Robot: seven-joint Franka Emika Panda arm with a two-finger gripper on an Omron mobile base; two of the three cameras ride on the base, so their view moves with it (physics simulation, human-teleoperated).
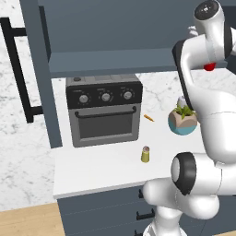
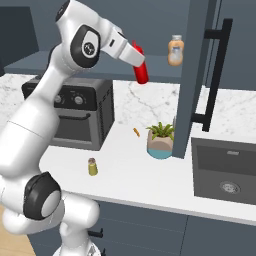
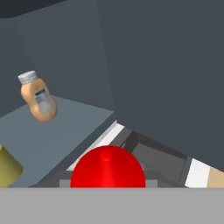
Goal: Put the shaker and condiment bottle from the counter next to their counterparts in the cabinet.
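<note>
My gripper (image 2: 135,56) is shut on the red condiment bottle (image 2: 141,71), held up at the height of the cabinet shelf (image 2: 30,62). In the hand view the bottle's red top (image 3: 107,168) sits low and centre, facing into the cabinet (image 3: 166,74). The tan-orange bottle with a pale cap (image 3: 39,100) stands on the shelf board (image 3: 65,127) ahead and to the left, with an olive-yellow shaker (image 3: 6,168) at the left edge. A small shaker (image 1: 145,154) with a grey cap stands upright on the white counter (image 1: 106,170), far below the gripper. A bit of the red bottle (image 1: 209,67) peeks from behind the arm.
A grey toaster oven (image 1: 103,110) stands at the back of the counter. A potted plant (image 2: 161,141) and a small orange item (image 2: 135,132) lie to its right. The open cabinet door (image 2: 197,75) with a black handle hangs right of the bottle. A sink (image 2: 225,172) lies beyond it.
</note>
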